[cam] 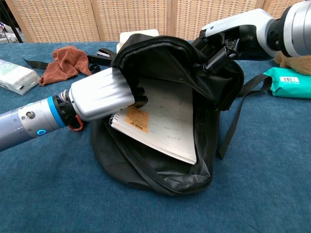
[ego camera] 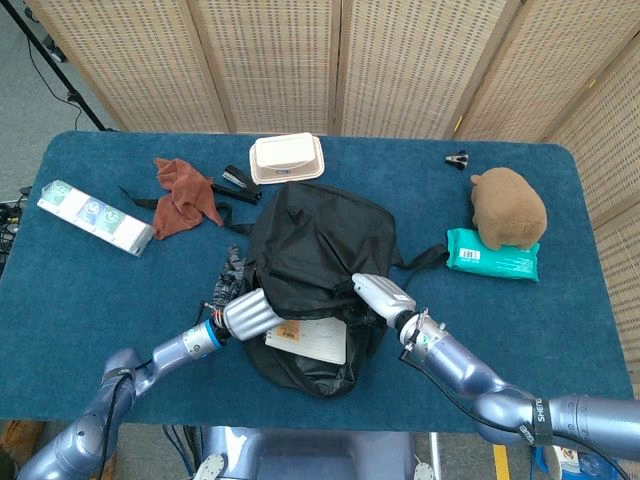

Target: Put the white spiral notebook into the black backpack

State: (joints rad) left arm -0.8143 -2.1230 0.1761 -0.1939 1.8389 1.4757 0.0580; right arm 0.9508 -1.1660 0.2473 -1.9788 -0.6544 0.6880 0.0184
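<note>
The white spiral notebook (cam: 160, 124) (ego camera: 312, 337) lies slanted inside the mouth of the black backpack (cam: 170, 63) (ego camera: 315, 240), with an orange label near its spiral edge. My left hand (cam: 103, 93) (ego camera: 247, 313) grips the notebook at its spiral end, fingers reaching into the opening. Over at the bag's right side, my right hand (cam: 232, 35) (ego camera: 378, 296) holds the upper flap of the backpack lifted, keeping the opening wide. The far end of the notebook is hidden inside the bag.
A rust cloth (ego camera: 183, 195), a black stapler (ego camera: 240, 183) and a white lidded box (ego camera: 287, 158) lie behind the bag. A wipes pack (ego camera: 95, 217) sits at the left. A brown plush (ego camera: 510, 208) rests on a teal pack (ego camera: 492, 256) at the right.
</note>
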